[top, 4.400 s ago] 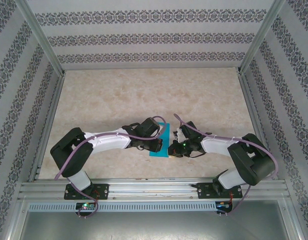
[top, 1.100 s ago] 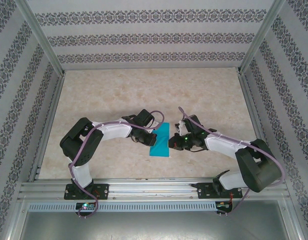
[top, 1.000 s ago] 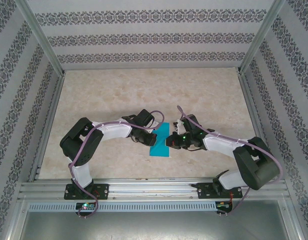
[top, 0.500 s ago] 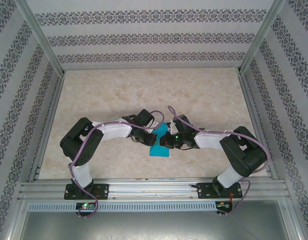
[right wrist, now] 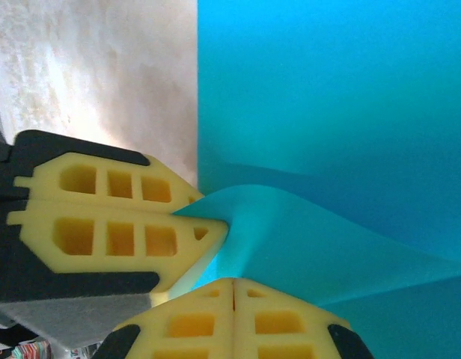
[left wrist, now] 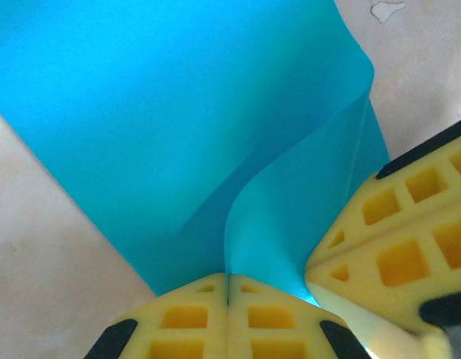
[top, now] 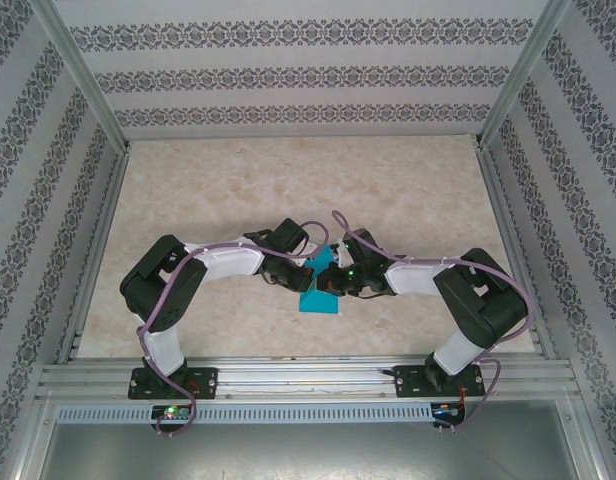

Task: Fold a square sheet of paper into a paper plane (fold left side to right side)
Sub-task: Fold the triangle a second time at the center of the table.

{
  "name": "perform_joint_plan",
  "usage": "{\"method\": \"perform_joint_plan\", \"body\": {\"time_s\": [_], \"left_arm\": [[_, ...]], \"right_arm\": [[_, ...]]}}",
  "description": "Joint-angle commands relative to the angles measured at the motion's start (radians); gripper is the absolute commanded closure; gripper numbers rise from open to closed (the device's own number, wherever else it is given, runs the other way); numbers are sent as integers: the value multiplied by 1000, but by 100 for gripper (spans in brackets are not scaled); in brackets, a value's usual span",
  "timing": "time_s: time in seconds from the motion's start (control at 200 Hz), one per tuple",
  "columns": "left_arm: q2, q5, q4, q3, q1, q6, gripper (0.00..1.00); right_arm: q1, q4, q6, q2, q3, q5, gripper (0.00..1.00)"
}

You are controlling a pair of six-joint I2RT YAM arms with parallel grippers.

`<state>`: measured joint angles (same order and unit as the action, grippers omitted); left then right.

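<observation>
**Fig. Both arms meeting over the teal sheet, near-ctr of desk.**

**Overhead view.** L arm (top: 223,262) rises from its base at the near edge. Its elbow is folded out to the L and the white forearm runs R-ward toward desk ctr. The wrist is bent down, so L fingers (top: 308,282) reach the sheet from its L side. R arm (top: 423,277) approx. mirrors it: elbow out to the R, forearm running L-ward, wrist tipped down, R fingers (top: 326,288) over the sheet's R part. The two sets of fingertips lie just beside each other. Teal sheet (top: 321,303) lies on the desk (top: 288,180) btw. the two wrists, nearer the front edge than the back. Its near end is flat and shows below the fingers; its far part is largely covered by them.

**L wrist view.** L fingers (left wrist: 232,299) have yellow pads pressed together w/ no gap. A raised curl of the sheet (left wrist: 178,112) runs down into their seam, i.e. clamped on the paper. R fingers (left wrist: 395,247) enter from the R, tips against the same curl. The rest of the sheet is flat on the desk (left wrist: 43,247).

**R wrist view.** R fingers (right wrist: 236,310) are likewise together, w/ the lifted flap of the sheet (right wrist: 328,112) ending at their seam, pinched. L fingers (right wrist: 118,224) come in from the L, pads together, w/ a pointed corner of the flap at their tip. The flap bows up off the flat layer beneath. Desk (right wrist: 103,75) shows at upper L.
</observation>
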<state>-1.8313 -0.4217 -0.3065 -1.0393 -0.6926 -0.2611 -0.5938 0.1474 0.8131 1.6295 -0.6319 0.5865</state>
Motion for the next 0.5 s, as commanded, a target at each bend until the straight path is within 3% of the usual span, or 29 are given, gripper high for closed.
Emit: {"method": "perform_joint_plan", "body": {"time_s": [0.0, 0.495], "left_arm": [[-40, 12, -30, 6, -5, 18, 96], [-41, 15, -37, 0, -5, 20, 93]], "right_arm": [[-12, -23, -7, 19, -22, -32, 100], [-12, -117, -23, 42, -18, -75, 100]]}}
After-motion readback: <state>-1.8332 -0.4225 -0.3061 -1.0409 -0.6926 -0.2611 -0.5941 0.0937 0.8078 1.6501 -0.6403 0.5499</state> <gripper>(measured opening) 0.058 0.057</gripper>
